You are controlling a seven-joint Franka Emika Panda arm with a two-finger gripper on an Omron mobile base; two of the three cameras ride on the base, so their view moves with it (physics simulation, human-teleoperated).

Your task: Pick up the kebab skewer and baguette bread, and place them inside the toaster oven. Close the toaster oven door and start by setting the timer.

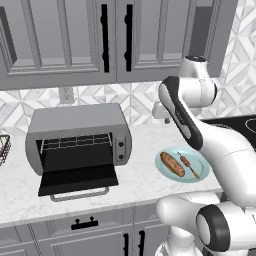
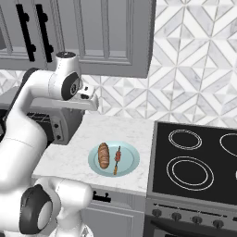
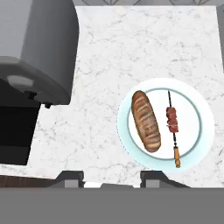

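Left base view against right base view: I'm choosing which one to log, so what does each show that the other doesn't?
Left base alone: the oven's whole open front with its rack, the dropped door, and a wire basket at the left edge. Right base alone: whole burner rings on the black stovetop. Both: the plate on the marble counter, carrying the baguette and the skewer side by side, and the grey wall cabinets.
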